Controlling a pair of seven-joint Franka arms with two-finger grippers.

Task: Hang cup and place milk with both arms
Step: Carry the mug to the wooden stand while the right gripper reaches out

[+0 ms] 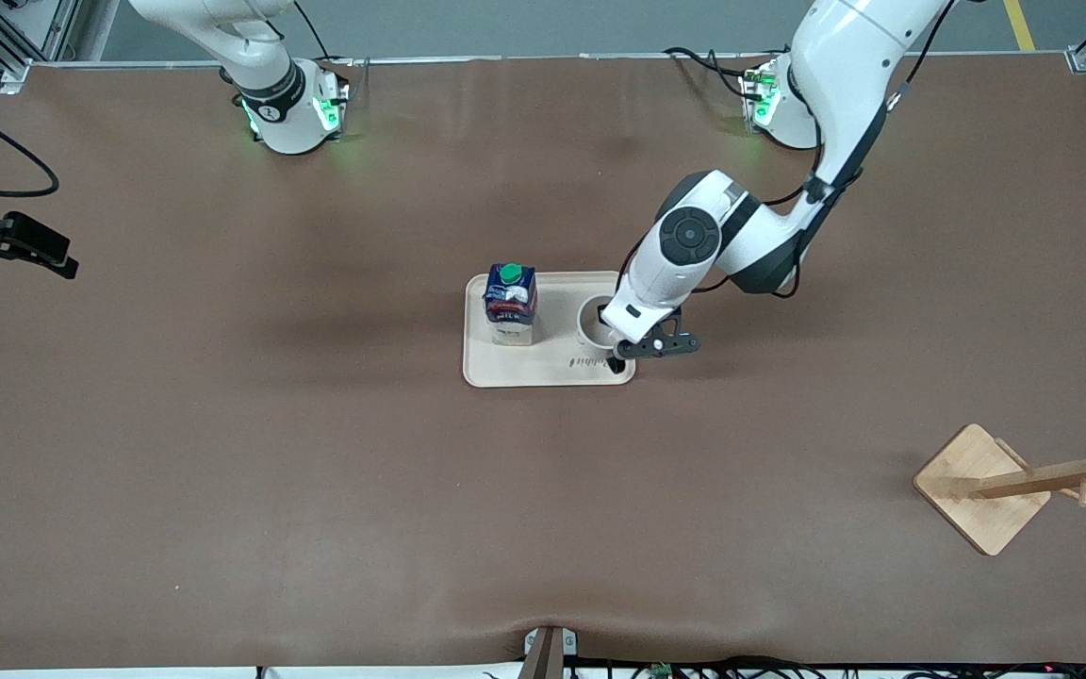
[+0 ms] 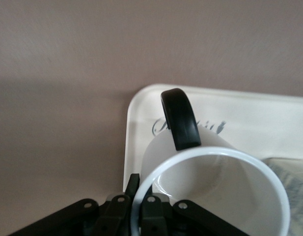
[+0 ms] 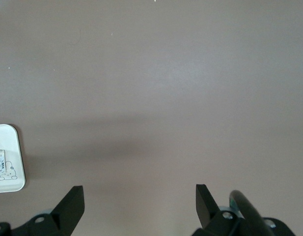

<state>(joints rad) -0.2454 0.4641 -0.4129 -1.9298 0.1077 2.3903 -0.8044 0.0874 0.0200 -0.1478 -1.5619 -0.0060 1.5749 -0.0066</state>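
The white cup point(image 1: 590, 319) stands on the beige tray point(image 1: 543, 372) at the table's middle, its black handle point(image 2: 180, 118) pointing at the tray's printed edge. My left gripper point(image 1: 617, 363) is shut on the cup's rim, one finger point(image 2: 133, 184) outside the wall and the other inside; in the left wrist view the gripper point(image 2: 139, 191) sits at the rim of the cup point(image 2: 215, 196). The milk point(image 1: 510, 304) stands upright on the same tray, beside the cup toward the right arm's end. My right gripper point(image 1: 60, 260) waits open and empty over the table's right-arm end, and it also shows in its own wrist view point(image 3: 140, 194).
A wooden cup rack point(image 1: 981, 488) with pegs stands near the left arm's end of the table, nearer to the front camera than the tray. A white flat thing with a small drawing point(image 3: 6, 167) shows at the edge of the right wrist view.
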